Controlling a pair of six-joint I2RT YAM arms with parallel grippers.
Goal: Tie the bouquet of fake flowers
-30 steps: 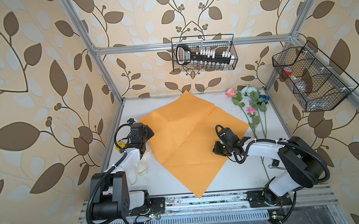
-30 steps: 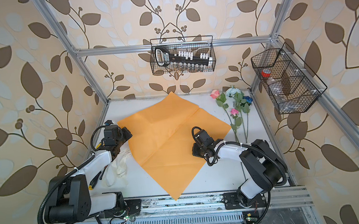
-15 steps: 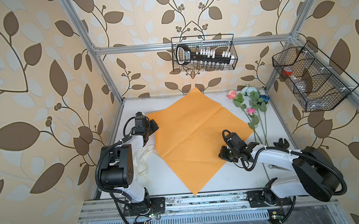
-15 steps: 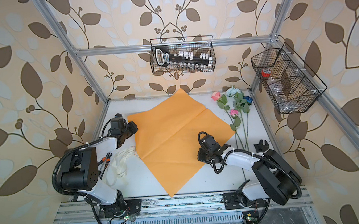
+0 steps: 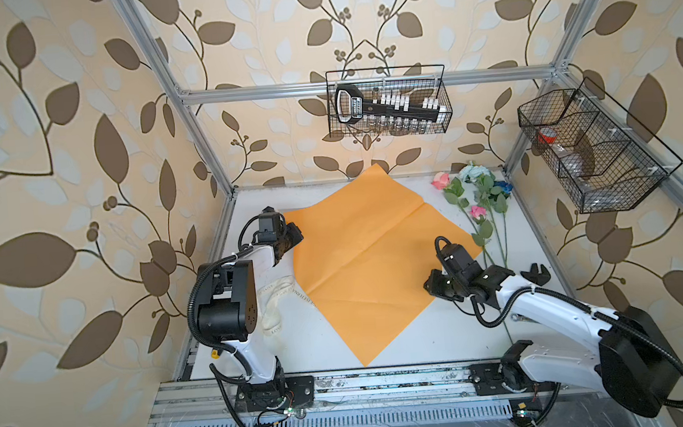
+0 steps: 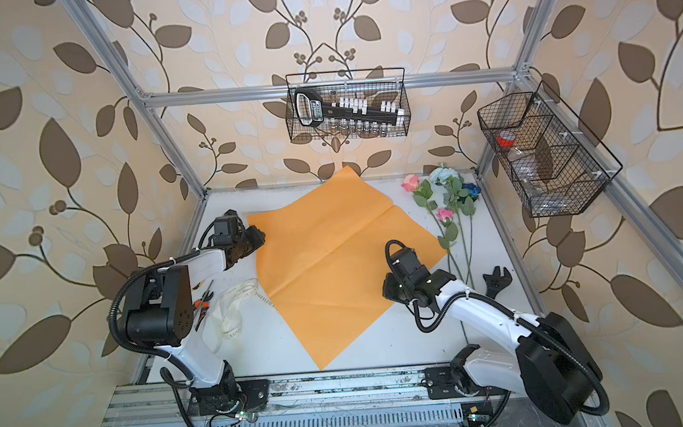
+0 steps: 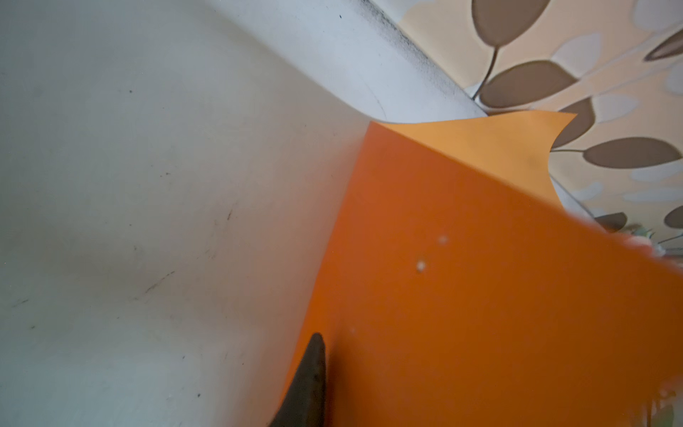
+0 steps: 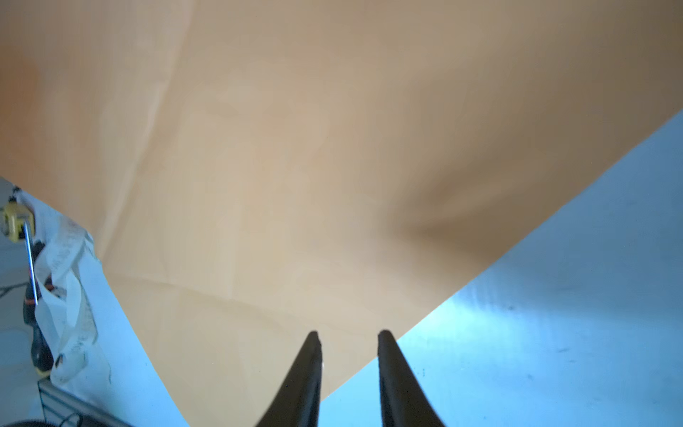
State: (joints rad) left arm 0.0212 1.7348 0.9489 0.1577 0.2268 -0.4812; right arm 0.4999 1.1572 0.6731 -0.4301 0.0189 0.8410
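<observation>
Flowers (image 5: pixel 478 195) lie loose beside the paper (image 5: pixel 368 262), ribbon (image 6: pixel 231 311) unused: nothing is tied. Right fingers (image 8: pixel 306 377) gape at the paper's edge. Whether the left fingers (image 7: pixel 308 380) grip it, I cannot tell.

The orange wrapping paper (image 7: pixel 480 295) hides one finger of the left claw (image 5: pixel 296 237); lettering on the ribbon (image 6: pixel 233 315) is unreadable.
</observation>
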